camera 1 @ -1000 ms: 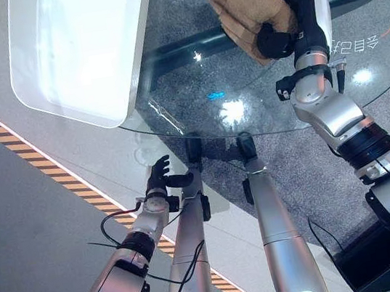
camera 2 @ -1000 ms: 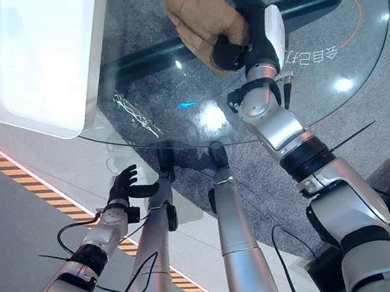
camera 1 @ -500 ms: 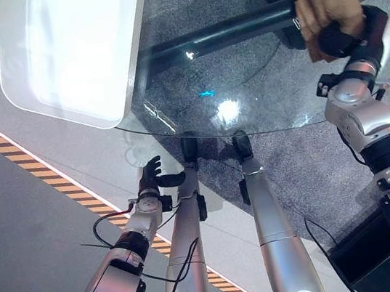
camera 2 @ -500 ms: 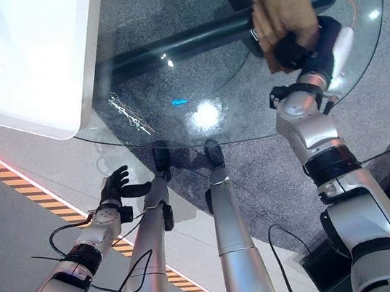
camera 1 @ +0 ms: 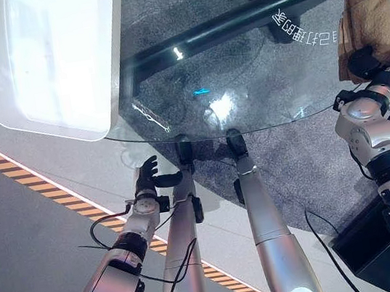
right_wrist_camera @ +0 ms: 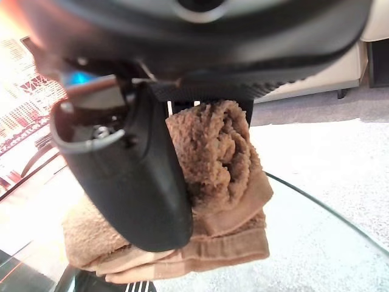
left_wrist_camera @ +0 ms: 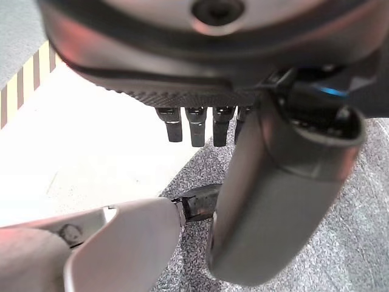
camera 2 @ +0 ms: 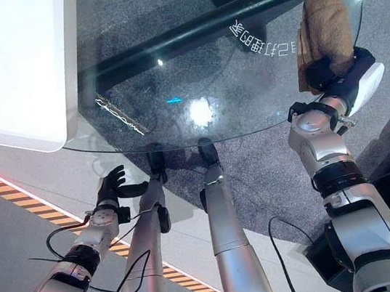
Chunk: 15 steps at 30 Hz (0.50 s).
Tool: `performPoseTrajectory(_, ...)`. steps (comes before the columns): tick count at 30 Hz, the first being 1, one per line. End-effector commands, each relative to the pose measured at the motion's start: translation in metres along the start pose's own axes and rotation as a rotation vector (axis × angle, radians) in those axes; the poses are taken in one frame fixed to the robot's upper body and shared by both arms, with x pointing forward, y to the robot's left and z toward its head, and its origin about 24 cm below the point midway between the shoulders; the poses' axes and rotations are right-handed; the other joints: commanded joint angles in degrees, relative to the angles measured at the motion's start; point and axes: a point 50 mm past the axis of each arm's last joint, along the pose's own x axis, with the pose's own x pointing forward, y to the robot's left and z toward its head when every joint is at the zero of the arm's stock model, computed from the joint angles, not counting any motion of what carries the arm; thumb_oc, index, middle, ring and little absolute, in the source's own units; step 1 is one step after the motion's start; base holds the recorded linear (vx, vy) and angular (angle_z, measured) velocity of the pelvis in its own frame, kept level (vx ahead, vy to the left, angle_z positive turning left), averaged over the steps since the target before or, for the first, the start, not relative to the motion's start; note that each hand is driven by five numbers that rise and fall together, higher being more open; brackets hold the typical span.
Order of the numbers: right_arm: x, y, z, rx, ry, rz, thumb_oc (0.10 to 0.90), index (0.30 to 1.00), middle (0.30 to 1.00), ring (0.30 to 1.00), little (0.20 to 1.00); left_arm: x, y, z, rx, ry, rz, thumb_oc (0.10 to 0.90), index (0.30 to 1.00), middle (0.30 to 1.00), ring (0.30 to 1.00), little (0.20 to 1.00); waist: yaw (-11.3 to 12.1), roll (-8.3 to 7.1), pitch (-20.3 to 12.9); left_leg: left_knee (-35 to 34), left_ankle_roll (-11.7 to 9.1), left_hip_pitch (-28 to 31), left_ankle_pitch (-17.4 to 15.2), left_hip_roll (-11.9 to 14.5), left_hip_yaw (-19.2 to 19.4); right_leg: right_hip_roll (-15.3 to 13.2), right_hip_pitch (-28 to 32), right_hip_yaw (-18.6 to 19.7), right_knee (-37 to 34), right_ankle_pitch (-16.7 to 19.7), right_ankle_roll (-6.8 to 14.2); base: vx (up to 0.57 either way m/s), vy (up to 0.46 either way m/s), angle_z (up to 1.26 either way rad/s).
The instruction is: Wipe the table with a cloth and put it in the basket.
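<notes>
Cloth (camera 1: 365,19) lengthwise away from robot, in right hand (camera 1: 377,60) on table (camera 1: 247,101).

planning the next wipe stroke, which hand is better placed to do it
Right. The right hand already grips the brown cloth on the glass table by its right edge. The left hand hangs below the table's near rim, holding nothing.

The cloth (right_wrist_camera: 219,164) seemingly hides the right robot hand's (right_wrist_camera: 140,176) fingers.
</notes>
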Motion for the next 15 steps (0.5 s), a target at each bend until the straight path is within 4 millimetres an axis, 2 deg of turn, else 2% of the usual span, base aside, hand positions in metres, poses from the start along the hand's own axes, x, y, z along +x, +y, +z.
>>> performPoseTrajectory(1,0.005,-0.008,0.061,0.041,-0.297,-0.009,0.1,0.3,0.3,0.3,0.2,-0.008,-0.008,-0.03,-0.049,0.088,-0.001,0.8,0.9,0.9,0.9,0.9,0.2,3.66,-1.0,3.7,1.5,1.8,-8.3,-1.5,1.4,2.2,-0.7,-3.4,-8.5,6.8,-0.2,0.0,0.035,-0.05)
performPoseTrajectory(7,-0.015,0.015,0.089,0.02,-0.433,0.118,0.1,0.3,0.3,0.3,0.2,-0.008,-0.012,-0.028,-0.06,0.1,-0.013,0.8,0.9,0.9,0.9,0.9,0.7,4.22,-1.0,4.0,1.3,1.7,-8.3,-1.5,1.5,2.1,-1.0,-3.5,-7.7,6.2,-0.3,0.01,0.047,-0.01)
performPoseTrajectory(15,-0.047,0.044,0.107,-0.066,-0.546,0.339,0.1,0.3,0.3,0.3,0.2,-0.011,-0.023,-0.027,-0.075,0.102,-0.036,0.8,0.9,0.9,0.9,0.9,1.2,4.68,-1.0,3.9,1.3,1.7,-8.2,-1.7,1.4,2.3,-1.1,-3.3,-7.3,5.7,-0.5,0.01,0.043,0.0)
